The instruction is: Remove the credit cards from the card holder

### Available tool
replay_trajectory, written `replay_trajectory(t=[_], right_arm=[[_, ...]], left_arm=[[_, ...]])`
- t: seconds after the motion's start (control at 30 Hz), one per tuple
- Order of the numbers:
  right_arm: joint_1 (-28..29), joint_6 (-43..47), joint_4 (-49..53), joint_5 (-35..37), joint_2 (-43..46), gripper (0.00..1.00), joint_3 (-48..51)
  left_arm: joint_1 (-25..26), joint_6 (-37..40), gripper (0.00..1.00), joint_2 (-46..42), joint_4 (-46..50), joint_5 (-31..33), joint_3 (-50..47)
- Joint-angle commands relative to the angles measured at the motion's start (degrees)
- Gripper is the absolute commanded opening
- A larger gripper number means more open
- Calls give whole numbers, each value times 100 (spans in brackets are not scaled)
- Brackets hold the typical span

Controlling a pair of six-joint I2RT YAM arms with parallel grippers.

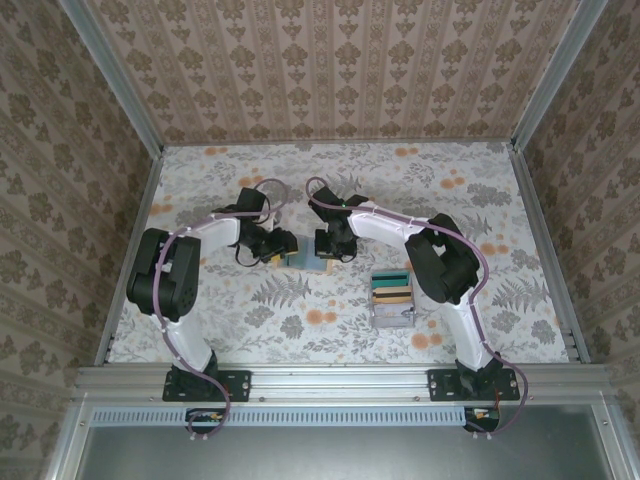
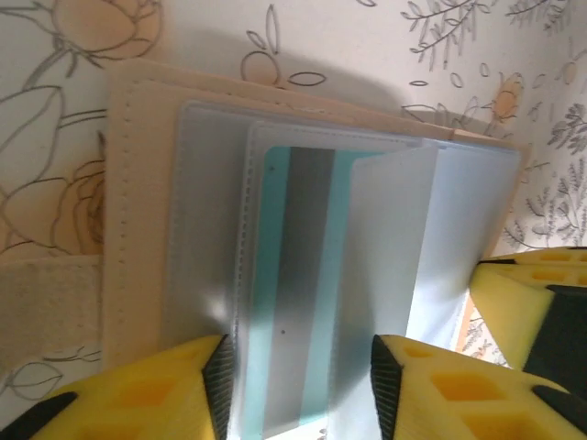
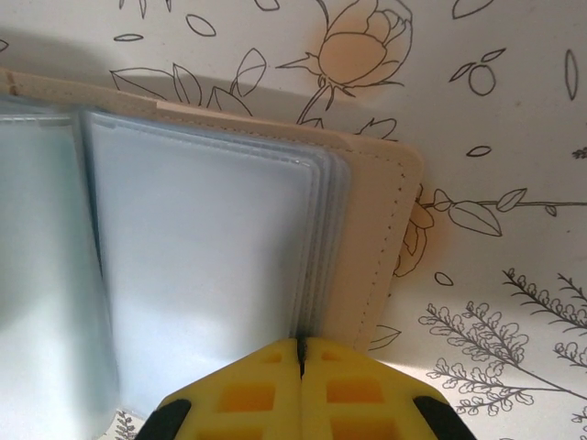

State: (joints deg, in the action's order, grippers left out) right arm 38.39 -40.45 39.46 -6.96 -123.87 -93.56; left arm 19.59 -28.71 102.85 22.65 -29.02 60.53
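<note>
The card holder (image 2: 138, 211) lies open on the flowered table, tan outside with clear plastic sleeves inside. A teal credit card (image 2: 275, 302) with a grey stripe sits in one sleeve. Its lower end lies between the fingers of my left gripper (image 2: 301, 385), which stands open with a gap on both sides. My right gripper (image 3: 300, 346) is shut, its tips against the sleeve edges of the card holder (image 3: 376, 238); whether a sleeve is pinched I cannot tell. From above, the left gripper (image 1: 280, 250) and right gripper (image 1: 322, 250) are apart, at either side of the card holder (image 1: 312, 266).
A clear plastic box (image 1: 392, 318) with several coloured cards stands right of the card holder, near the right arm's elbow. Patterned walls close in the table on the far side, left and right. A yellow finger of the right gripper (image 2: 527, 302) shows at the holder's right edge.
</note>
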Motion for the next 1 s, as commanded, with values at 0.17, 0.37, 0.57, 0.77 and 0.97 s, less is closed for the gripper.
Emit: replay_trajectory(t=[0.17, 0.37, 0.57, 0.77, 0.97], right_arm=[[2, -20, 105, -122, -185, 0, 9], [-5, -16, 106, -121, -186, 0, -6], [-16, -24, 111, 13, -56, 0, -5], [-48, -25, -56, 155, 275, 0, 48], [-68, -130, -135, 455, 638, 0, 186]], left_arm=[[63, 17, 57, -385, -120, -317, 45], [115, 56, 84, -423, -33, -290, 113], [156, 98, 94, -522, 64, -103, 120], [209, 107, 89, -576, -46, -327, 129], [347, -32, 80, -421, -327, -646, 133]])
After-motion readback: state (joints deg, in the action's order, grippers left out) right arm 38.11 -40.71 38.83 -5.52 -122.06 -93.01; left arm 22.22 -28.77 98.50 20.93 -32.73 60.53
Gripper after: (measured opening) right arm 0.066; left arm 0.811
